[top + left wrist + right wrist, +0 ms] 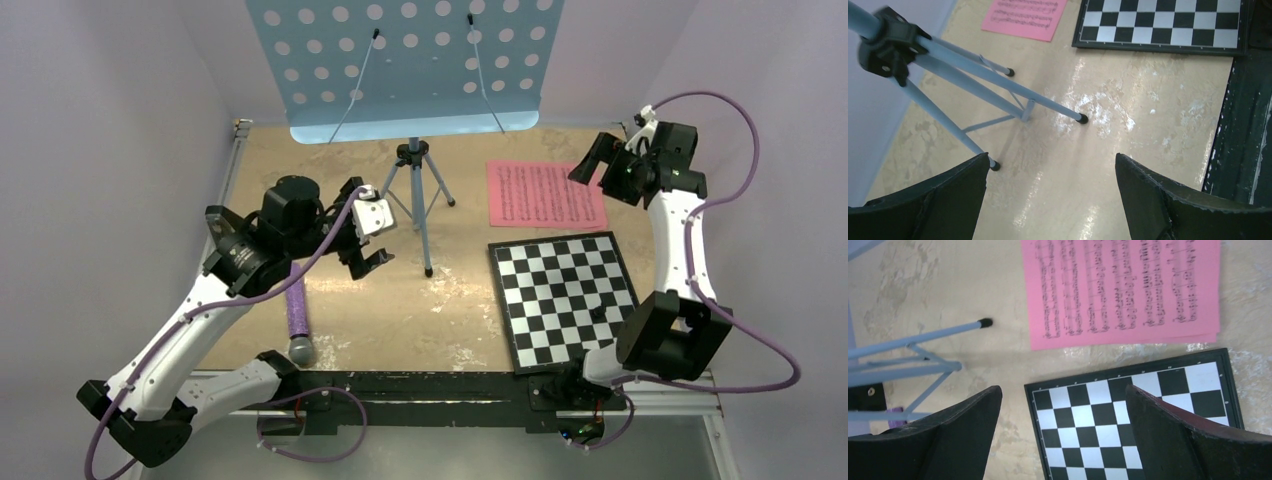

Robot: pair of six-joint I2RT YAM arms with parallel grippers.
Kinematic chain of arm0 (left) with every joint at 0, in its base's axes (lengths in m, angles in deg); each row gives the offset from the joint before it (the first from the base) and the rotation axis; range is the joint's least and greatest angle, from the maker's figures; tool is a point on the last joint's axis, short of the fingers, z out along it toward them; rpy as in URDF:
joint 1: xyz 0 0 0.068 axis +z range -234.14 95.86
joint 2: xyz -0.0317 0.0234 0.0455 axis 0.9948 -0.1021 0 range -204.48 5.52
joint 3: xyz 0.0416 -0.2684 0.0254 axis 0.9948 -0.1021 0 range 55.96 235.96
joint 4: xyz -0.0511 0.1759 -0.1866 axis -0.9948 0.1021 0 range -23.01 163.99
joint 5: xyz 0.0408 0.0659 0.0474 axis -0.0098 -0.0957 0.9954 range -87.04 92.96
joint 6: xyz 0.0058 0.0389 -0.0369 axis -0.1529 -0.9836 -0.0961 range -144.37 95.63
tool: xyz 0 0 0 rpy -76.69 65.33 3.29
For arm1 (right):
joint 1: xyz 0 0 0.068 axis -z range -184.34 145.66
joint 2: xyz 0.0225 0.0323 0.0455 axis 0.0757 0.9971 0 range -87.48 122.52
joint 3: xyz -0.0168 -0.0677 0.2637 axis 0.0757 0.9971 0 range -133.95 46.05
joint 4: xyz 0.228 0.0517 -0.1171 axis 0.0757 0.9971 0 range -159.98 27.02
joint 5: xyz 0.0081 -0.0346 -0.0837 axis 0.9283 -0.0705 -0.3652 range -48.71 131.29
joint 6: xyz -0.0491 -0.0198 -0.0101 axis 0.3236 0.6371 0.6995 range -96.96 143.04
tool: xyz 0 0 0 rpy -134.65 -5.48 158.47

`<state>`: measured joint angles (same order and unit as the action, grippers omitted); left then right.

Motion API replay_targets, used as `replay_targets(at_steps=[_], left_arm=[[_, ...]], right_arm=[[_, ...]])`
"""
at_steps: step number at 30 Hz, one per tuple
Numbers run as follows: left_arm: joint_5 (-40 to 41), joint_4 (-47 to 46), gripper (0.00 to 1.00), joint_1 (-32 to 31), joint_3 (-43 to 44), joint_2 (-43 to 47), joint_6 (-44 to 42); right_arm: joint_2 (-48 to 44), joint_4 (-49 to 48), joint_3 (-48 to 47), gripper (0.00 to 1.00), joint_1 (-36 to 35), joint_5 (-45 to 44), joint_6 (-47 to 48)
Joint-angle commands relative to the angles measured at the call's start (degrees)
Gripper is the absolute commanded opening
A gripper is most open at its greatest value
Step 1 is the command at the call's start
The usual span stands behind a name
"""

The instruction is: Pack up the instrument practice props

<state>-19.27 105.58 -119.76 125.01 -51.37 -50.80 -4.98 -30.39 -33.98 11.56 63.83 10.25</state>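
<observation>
The light-blue music stand (415,70) stood upright at the far middle of the worktop (460,310), with its three tripod feet on the surface and its perforated desk facing the arms. The pink sheet music (545,193) lay flat to the right of the stand. It was just beyond the far edge of the checkered board (563,297), with a narrow strip of bare worktop between them. In the right wrist view, the slightly offset edges showed more than one page.

The left end effector (1052,157) hung spread wide just left of the tripod legs. It held nothing, and its fingers were apart from the legs. The right end effector (1062,390) was raised above the sheet music and the far corner of the board. Its fingers were also spread wide, with nothing between them.

A purple microphone (297,315) with a grey head lay on the worktop near the front edge. Its upper end was hidden beneath the left arm.
</observation>
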Motion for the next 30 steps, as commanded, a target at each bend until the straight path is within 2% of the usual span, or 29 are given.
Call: replay_targets(at_steps=[1, 4, 7, 10, 12, 14, 18, 20, 25, 27, 30], left_arm=[[-1.67, -3.06, 0.99, 0.83, -4.86, 1.76, 2.26], [-0.1, -5.19, 0.99, 0.89, -7.6, 1.68, 2.13], [4.06, -8.32, 0.99, 0.9, -11.23, 1.55, -0.45], [13.29, -10.93, 0.99, 0.98, -12.49, 0.27, 0.69], [16.02, -11.91, 0.99, 1.19, -12.35, -0.84, -0.64], [13.77, -13.8, 0.99, 1.55, -12.71, -0.46, -5.19], [8.21, -28.26, 0.98, 1.53, -17.58, 3.48, -14.05], [5.39, -32.22, 0.93, 1.52, -16.95, 3.14, -17.73], [5.36, -36.22, 0.74, 1.51, -11.69, -3.36, -22.93], [5.25, -37.57, 0.7, 1.52, -9.94, -5.93, -23.43], [3.67, -37.62, 0.52, 1.53, -7.4, -7.95, -24.13]], right_arm=[[-6.88, 5.07, 1.96, 0.99, -0.83, 6.76, 5.97], [-12.09, 5.74, 4.15, 0.99, -1.31, 8.71, 11.23], [-18.17, 2.33, 6.23, 0.99, -1.24, 15.07, 16.06], [-21.71, -2.01, 4.31, 0.99, -1.23, 24.2, 15.85], [-21.33, -4.06, 1.42, 0.99, -1.6, 31.26, 14.82], [-20.52, -4.07, -1.12, 0.98, -3.21, 33.2, 14.88], [-21.47, -5.04, -2.42, 0.98, -9.13, 31.17, 21.8], [-21.84, -7.65, -3.06, 0.98, -10.13, 30.46, 21.13], [-19.41, -10.53, -7.91, 0.97, -10.28, 30.46, 17.76], [-18.42, -13.85, -9.52, 0.97, -10.29, 31.86, 15.84], [-16.18, -18.74, -12.07, 0.97, -10.32, 33.67, 10.06]])
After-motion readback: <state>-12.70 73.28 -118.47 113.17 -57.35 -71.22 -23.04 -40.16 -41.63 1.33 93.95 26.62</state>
